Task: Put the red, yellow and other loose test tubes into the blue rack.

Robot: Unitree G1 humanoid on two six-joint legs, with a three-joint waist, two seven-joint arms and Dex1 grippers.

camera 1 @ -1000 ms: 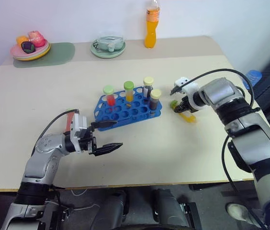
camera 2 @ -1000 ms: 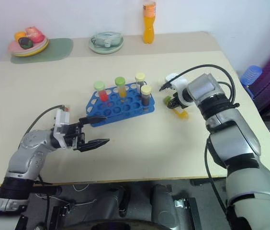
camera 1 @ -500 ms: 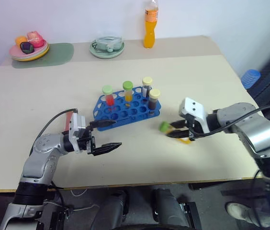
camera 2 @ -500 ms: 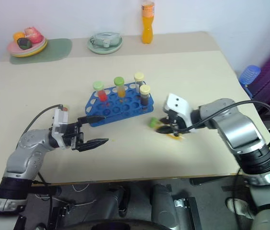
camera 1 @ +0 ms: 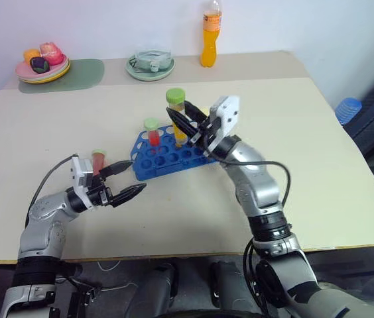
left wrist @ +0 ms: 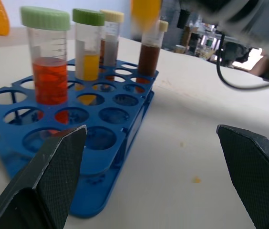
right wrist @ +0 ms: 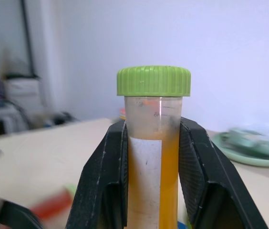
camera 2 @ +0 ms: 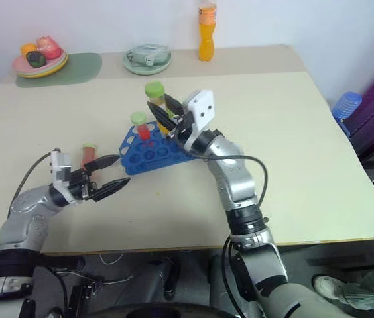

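Right gripper (camera 1: pixel 186 122) clamping yellow tube (camera 1: pixel 177 118), lifted from table 3 o'clock of blue rack (camera 1: pixel 167 154) to above it, left gripper (camera 1: pixel 124 180) spread wide, empty.

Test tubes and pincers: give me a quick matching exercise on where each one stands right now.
Things:
1. yellow-filled tube
2. dark brown tube
3. red tube
4. left pincer

States:
A. standing in the blue rack
B. lying on the table, beside the left pincer
C. clamped upright in the right pincer
D. open, holding nothing

Pairs: 1-C, 2-A, 3-B, 4-D
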